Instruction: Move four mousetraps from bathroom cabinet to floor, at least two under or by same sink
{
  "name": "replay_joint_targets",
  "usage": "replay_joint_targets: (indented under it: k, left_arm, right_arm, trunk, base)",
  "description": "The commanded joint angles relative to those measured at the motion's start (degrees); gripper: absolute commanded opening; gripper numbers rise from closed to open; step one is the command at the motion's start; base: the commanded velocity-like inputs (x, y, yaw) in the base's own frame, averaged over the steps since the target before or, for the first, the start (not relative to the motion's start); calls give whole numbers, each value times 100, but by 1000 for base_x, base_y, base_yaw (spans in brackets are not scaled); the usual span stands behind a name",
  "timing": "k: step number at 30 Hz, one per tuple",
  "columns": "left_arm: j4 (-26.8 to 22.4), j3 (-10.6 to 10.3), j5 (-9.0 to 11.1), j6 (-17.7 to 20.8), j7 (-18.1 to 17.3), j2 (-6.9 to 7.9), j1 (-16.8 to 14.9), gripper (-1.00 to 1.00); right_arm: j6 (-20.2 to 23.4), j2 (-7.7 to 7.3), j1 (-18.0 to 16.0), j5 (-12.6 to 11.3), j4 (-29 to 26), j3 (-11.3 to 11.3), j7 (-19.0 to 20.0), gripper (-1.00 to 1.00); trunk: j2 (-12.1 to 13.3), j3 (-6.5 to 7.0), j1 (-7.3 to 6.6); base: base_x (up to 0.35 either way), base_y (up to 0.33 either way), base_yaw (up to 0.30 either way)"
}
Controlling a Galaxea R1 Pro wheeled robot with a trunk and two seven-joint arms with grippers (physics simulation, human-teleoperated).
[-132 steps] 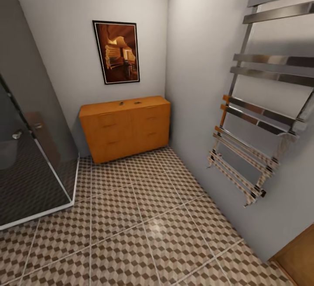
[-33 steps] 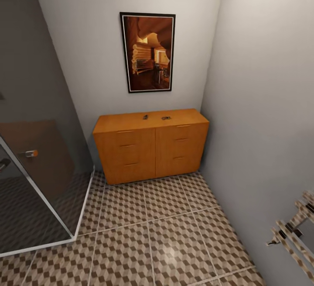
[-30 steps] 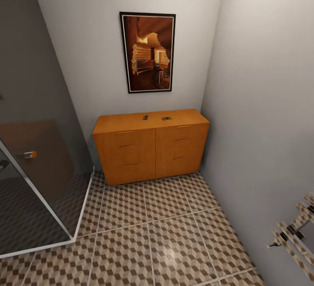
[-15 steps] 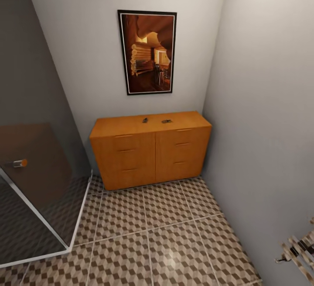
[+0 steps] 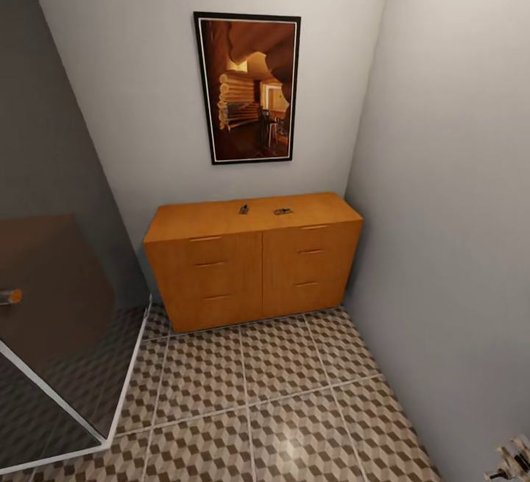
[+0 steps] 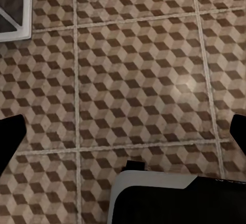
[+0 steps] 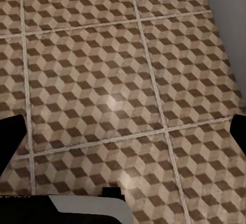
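Both sets of fingers, left (image 6: 10,137) and right (image 7: 11,134), stand spread wide and empty above the bathroom floor (image 5: 294,394). Two mousetraps (image 5: 244,209) lie on the cabinet (image 5: 250,261), well ahead of them. Square up centrally; the shower glass (image 5: 51,305) and side wall (image 5: 456,210) narrow your approach.

Two small dark items (image 5: 244,209) on the cabinet (image 5: 250,261) top: too small to identify; a second sits at (image 5: 283,211) (wire parts not resolvable). Cabinet interior: hidden behind closed drawer fronts. Glass shower enclosure (image 5: 51,305): cut off at the head view's left edge. Chrome rack (image 5: 515,460): a corner only, cropped at lower right. Left hand (image 6: 123,131) and right hand (image 7: 123,131): fingers (image 6: 10,139) (image 7: 10,137) cropped at frame edges, tips seen.
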Motion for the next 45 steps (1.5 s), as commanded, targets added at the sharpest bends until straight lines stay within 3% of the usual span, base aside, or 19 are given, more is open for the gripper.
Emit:
replay_joint_targets:
  k: [1,33,45]
  left_arm:
    - [4,-51,32,-17,28,-2,-5,100]
    - [4,-51,32,-24,28,-2,-8,100]
    - [4,-51,32,-25,28,-10,-7,100]
  right_arm:
    - [-15,-1,-4,-43,2,50,-14,100]
    - [-15,-1,-4,-41,2,50,-14,100]
    - [-23,-16,-4,-51,-141,33,-25,100]
  trunk:
    - [-11,-11,5]
    - [-11,-11,5]
    - [-11,-11,5]
  base:
    - [240,0,0]
    - [234,0,0]
    - [45,0,0]
